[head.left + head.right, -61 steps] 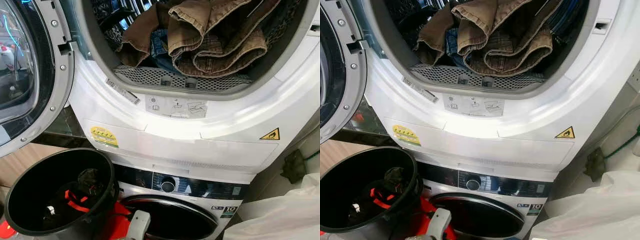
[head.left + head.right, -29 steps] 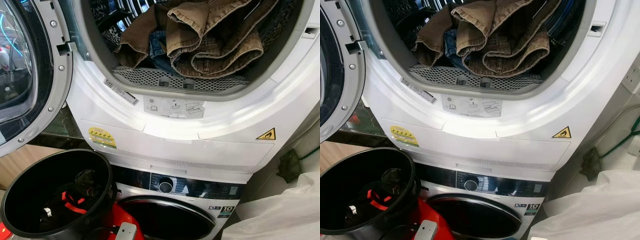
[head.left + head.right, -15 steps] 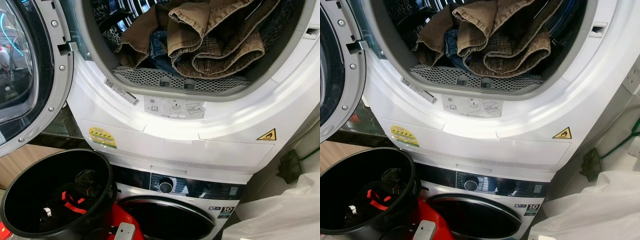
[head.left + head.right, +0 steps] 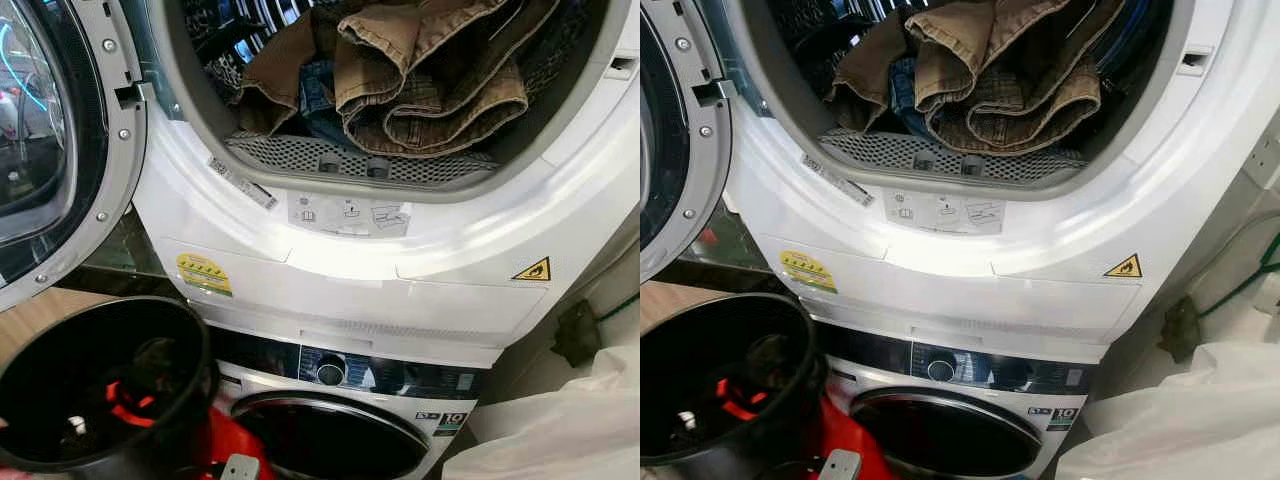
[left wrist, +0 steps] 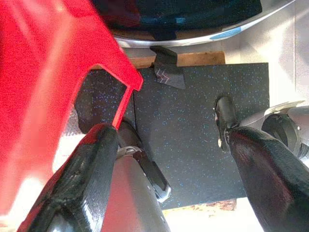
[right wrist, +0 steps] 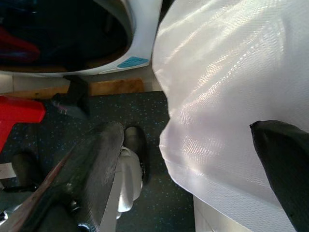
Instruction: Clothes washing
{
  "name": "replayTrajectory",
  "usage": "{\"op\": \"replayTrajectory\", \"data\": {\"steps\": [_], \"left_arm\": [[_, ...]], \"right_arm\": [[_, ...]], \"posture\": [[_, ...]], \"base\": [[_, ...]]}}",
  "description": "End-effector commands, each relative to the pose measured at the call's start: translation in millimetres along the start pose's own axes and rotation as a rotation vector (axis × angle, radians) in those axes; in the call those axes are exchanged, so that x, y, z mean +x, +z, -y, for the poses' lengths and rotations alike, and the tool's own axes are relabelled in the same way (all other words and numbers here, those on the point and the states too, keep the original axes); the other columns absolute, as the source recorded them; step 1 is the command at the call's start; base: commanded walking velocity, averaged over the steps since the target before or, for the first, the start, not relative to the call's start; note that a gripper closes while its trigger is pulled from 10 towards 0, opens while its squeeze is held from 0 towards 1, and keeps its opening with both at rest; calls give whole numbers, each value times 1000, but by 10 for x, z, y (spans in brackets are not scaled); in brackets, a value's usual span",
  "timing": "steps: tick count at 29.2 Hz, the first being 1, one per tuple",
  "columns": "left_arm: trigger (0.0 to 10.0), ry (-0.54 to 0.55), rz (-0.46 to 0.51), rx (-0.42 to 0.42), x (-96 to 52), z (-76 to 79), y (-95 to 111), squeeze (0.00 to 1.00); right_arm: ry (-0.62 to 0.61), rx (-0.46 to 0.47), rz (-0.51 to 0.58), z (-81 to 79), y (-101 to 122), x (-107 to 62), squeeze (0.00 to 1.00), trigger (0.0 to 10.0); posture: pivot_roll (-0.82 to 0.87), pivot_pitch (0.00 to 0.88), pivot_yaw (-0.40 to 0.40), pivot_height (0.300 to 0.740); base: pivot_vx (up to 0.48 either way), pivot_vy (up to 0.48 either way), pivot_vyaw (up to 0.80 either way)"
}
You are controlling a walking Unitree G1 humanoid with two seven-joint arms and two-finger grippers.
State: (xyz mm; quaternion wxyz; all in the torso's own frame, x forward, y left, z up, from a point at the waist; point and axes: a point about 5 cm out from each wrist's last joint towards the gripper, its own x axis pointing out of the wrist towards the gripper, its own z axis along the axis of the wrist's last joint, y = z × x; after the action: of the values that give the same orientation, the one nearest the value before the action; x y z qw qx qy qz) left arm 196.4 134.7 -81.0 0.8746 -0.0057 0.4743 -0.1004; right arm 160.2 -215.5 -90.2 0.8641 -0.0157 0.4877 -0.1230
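The upper machine's drum [image 4: 200, 110] stands open, its round door [image 4: 60, 150] swung to the left. Brown corduroy clothes [image 4: 430, 70] and a bit of blue denim [image 4: 315, 90] lie heaped inside, just above the lint filter [image 4: 350, 158]. Under it sits the lower washer with its dark door [image 4: 330, 440] closed. A black bucket [image 4: 205, 350] at lower left holds a dark garment and something red [image 4: 130, 400]. My left gripper [image 5: 169, 140] hangs open near the floor, beside a red plastic thing [image 5: 43, 72]. My right gripper [image 6: 186, 135] is open over a white bag [image 6: 227, 96].
A white plastic bag [image 4: 560, 430] lies at lower right beside the machines. A dark rag [image 4: 572, 332] hangs on the wall side. The lower washer's knob [image 4: 330, 374] sits on its black panel. Dark speckled floor mat [image 5: 193, 130] lies below my arms.
The grey part of my left arm at the bottom edge has sunk lower. The bucket now sits slightly lower and left and looks blurred. The clothes in the drum have not moved.
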Motion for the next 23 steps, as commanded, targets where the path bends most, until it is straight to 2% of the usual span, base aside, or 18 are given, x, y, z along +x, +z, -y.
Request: {"op": "replayTrajectory", "data": {"steps": [1, 9, 14, 18, 23], "left_arm": [[10000, 16, -9, 7, -13, -52, -41, 0], [10000, 57, 26, -53, -24, -145, 23, 0], [10000, 40, 7, -8, -36, -161, -36, 0], [10000, 48, -4, -33, -40, -150, -98, 0], [10000, 42, 4, -37, -37, -151, -67, 0]], "right_arm": [[17, -18, 7, -55, 45, 5, 0, 10000], [59, -56, 32, -146, 178, 17, 0, 10000], [67, -56, 35, -196, 170, 12, 0, 10000], [75, -76, 29, -183, 139, 10, 0, 10000], [72, -56, 35, -197, 168, 12, 0, 10000]], "posture": [[-151, 7, -10, 740], [-80, 20, -20, 740], [-114, 22, -1, 740], [-100, 22, 7, 740], [-118, 21, 5, 740]], "base": [[0, 0, 0], [0, 0, 0], [0, 0, 0], [0, 0, 0], [0, 0, 0]]}}
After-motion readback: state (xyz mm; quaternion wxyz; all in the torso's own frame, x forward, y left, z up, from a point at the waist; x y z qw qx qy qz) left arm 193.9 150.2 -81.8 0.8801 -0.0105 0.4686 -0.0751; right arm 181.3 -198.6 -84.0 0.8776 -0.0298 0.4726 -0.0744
